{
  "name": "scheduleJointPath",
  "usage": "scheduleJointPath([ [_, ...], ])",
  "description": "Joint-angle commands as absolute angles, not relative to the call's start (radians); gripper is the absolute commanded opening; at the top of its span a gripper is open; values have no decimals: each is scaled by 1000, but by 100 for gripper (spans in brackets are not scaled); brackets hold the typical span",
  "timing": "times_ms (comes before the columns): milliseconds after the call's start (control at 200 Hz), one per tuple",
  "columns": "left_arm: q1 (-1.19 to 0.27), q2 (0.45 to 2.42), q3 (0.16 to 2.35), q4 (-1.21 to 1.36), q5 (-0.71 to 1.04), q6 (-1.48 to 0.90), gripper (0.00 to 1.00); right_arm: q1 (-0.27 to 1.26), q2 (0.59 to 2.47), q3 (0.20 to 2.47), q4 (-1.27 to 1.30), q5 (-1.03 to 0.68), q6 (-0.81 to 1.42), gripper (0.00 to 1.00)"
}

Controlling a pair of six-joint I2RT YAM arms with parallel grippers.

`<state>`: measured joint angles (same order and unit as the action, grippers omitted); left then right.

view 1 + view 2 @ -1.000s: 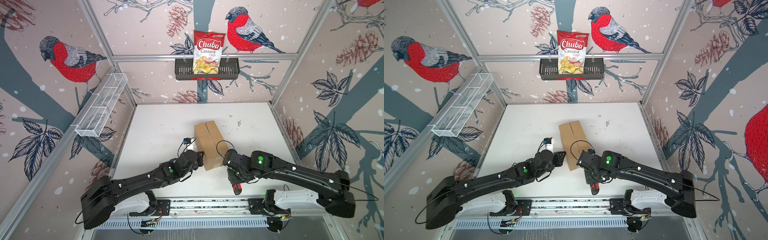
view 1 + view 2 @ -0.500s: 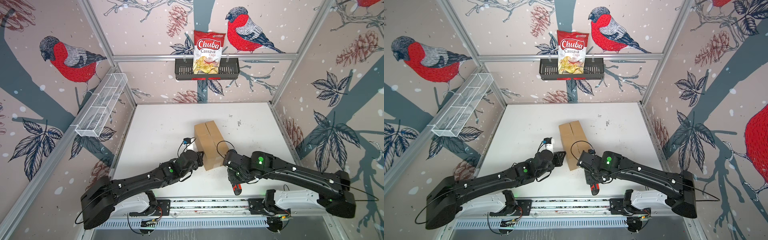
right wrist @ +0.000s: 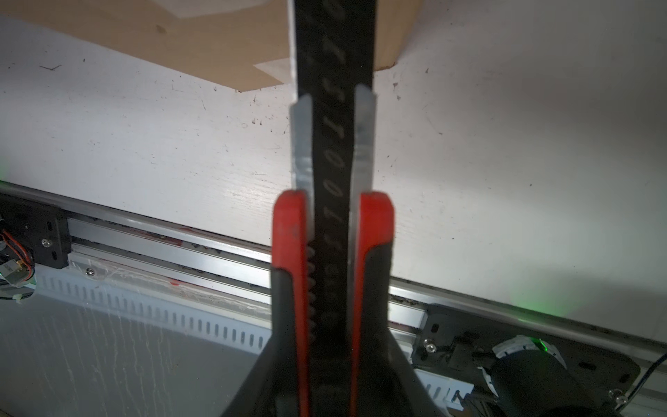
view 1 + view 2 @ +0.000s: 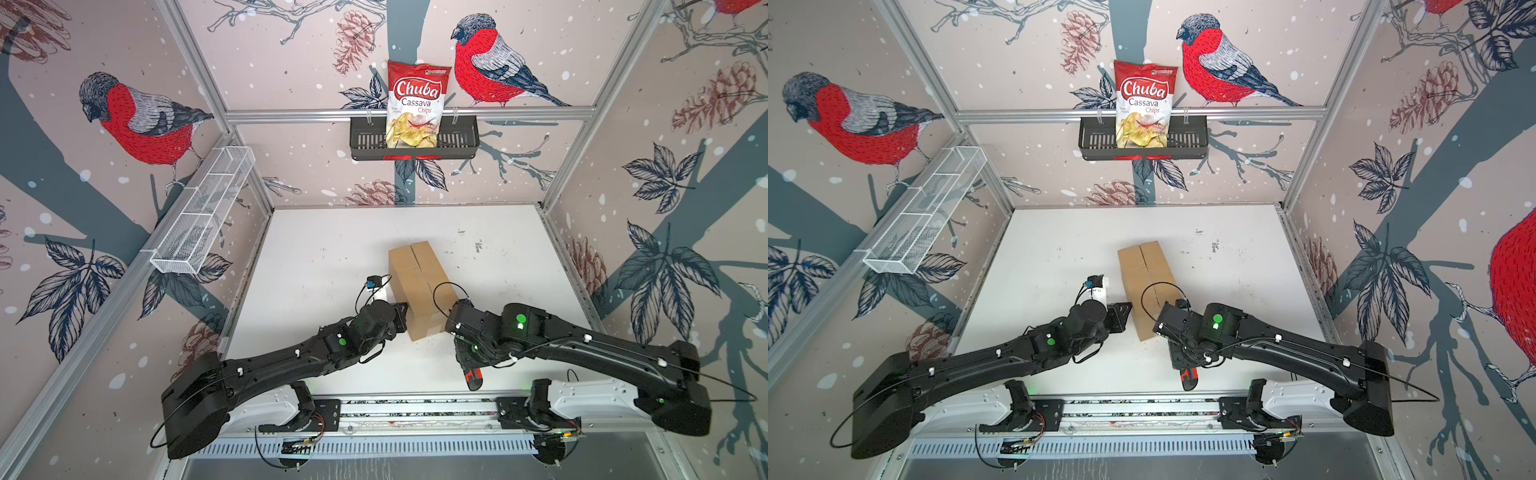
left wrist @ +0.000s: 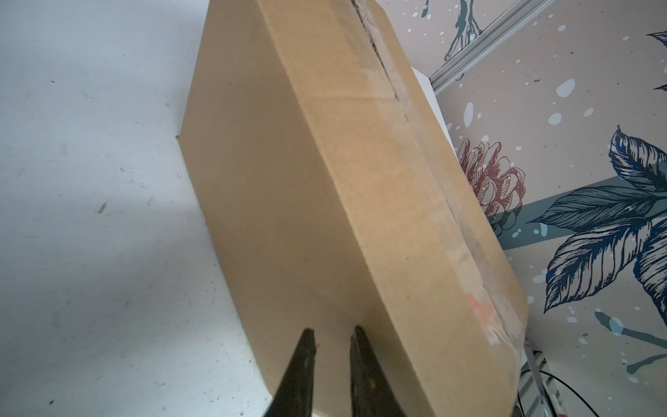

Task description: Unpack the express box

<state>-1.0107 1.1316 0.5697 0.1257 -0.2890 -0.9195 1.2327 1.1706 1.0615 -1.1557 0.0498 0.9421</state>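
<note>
One express box (image 4: 419, 278), one cutter (image 3: 332, 231) clamped in right hand (image 4: 468, 359); left hand (image 5: 332, 331) narrow, empty

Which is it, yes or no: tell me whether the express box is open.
No: the express box has its flaps shut flat, meeting along the top seam.

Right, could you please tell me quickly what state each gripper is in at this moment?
Left gripper: narrowly open, empty, tips at the side of the brown cardboard box.
Right gripper: closed on the red and black utility knife.
</note>
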Motion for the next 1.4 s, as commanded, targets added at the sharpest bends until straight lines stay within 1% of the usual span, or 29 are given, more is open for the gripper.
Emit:
scheduleJointPath([
  [0, -1014, 1132, 568, 159, -288, -928, 21, 1236, 1162, 1060, -1153, 52, 951, 12],
  [755, -1019, 1126, 565, 160, -294, -927, 20, 1236, 1148, 1075, -1175, 78, 967, 12],
  [1396, -1023, 1109, 548, 165, -302, -933, 20, 1223, 1180, 1080, -1142, 67, 932, 12],
])
